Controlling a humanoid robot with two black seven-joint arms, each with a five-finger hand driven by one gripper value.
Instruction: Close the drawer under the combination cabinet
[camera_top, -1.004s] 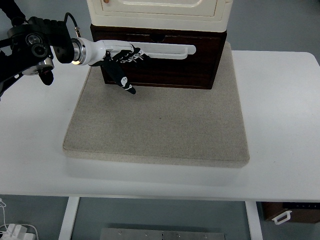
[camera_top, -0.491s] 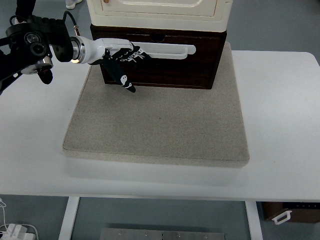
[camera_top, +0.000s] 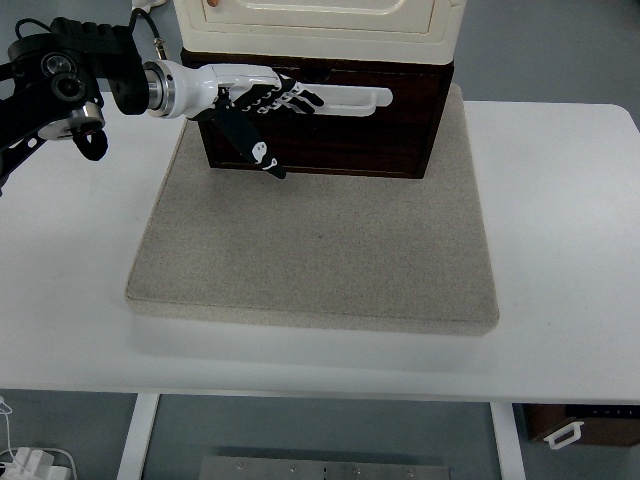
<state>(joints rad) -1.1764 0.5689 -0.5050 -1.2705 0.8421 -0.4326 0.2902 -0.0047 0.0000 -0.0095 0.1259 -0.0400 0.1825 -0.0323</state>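
At the mat's (camera_top: 300, 250) far end, the drawer (camera_top: 330, 135) beneath the cabinet (camera_top: 320, 25) is met by the left hand (camera_top: 262, 100), fingers extended and empty; pressure should be applied squarely until fully seated.

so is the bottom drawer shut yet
Looks shut: the dark drawer front sits about flush with the cabinet above, left hand on its white handle.

Left hand (camera_top: 255, 105) — fingers outstretched

drawer (camera_top: 330, 140): dark glossy wood | handle (camera_top: 345, 97): smooth white | mat (camera_top: 320, 250): rough grey cloth | table (camera_top: 560, 250): smooth matt white
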